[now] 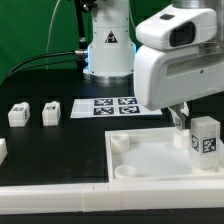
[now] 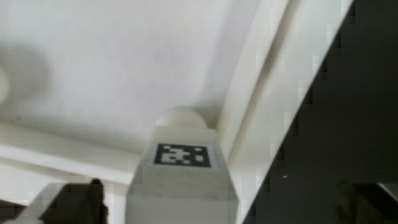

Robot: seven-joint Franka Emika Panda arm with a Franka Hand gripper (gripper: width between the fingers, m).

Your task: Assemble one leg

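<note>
While the arm leans in over the white tray (image 1: 150, 165), its gripper (image 1: 183, 122) hangs with the jaws spread wide and a leg between them. That leg (image 1: 206, 135) stands upright on the tray by the far right rim, its black-and-white tag facing the camera. Whether a finger touches it I cannot tell. From the wrist camera that leg (image 2: 182, 160) sits straight ahead of the gripper (image 2: 222, 205), between the two dark fingertips (image 2: 68, 203), with the tray (image 2: 107, 60) behind it and its rim running alongside. Well away from the gripper, toward the exterior view's left, two more legs (image 1: 18, 114) (image 1: 51, 112) lie on the black table (image 1: 40, 150). The marker board (image 1: 112, 107) lies flat behind the tray, near the robot's base (image 1: 107, 45).
</note>
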